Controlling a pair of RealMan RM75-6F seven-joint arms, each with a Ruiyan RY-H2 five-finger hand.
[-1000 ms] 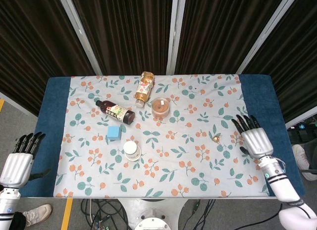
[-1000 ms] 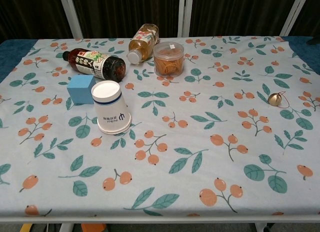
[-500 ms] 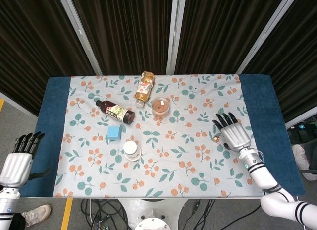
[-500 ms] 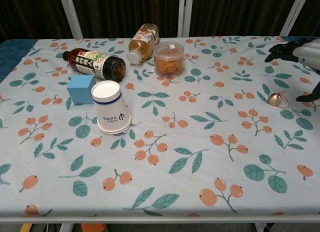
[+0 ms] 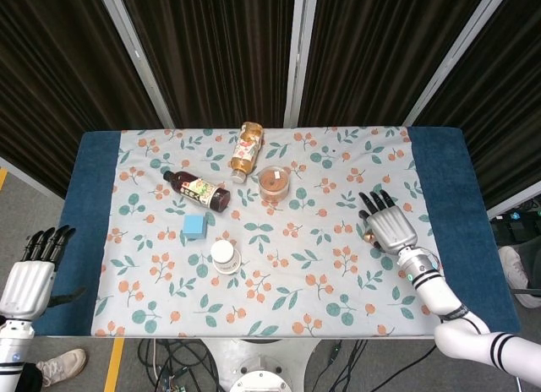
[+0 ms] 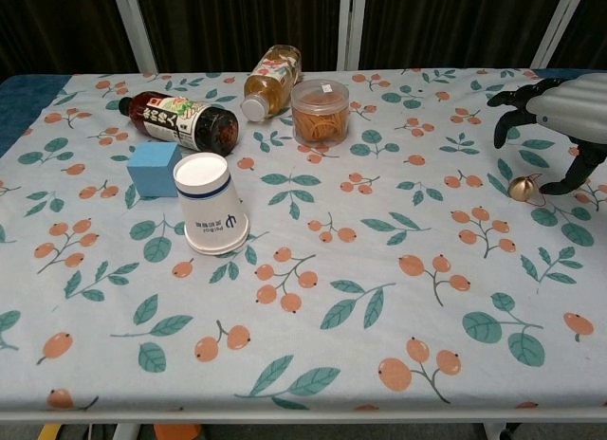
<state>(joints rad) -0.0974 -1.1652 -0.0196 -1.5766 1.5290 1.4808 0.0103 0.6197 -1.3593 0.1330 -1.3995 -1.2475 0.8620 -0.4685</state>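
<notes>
My right hand (image 5: 388, 225) (image 6: 557, 120) hovers over the right part of the table with its fingers spread and nothing in them. Just under it lies a small gold bell (image 6: 520, 188) (image 5: 368, 236) with a red cord, close to the thumb but apart from it. My left hand (image 5: 31, 274) hangs off the table's left side, higher than its top, fingers straight and holding nothing; the chest view does not show it.
On the floral cloth (image 5: 304, 282) lie a dark sauce bottle (image 5: 197, 191), a tea bottle (image 5: 246, 149), a lidded orange jar (image 5: 274, 182), a blue cube (image 5: 194, 225) and an upturned paper cup (image 5: 225, 256). Blue table edges (image 5: 93, 206) flank the cloth.
My right hand has moved left and inward from the table's right edge until it is over the gold bell. The left hand has stayed where it was.
</notes>
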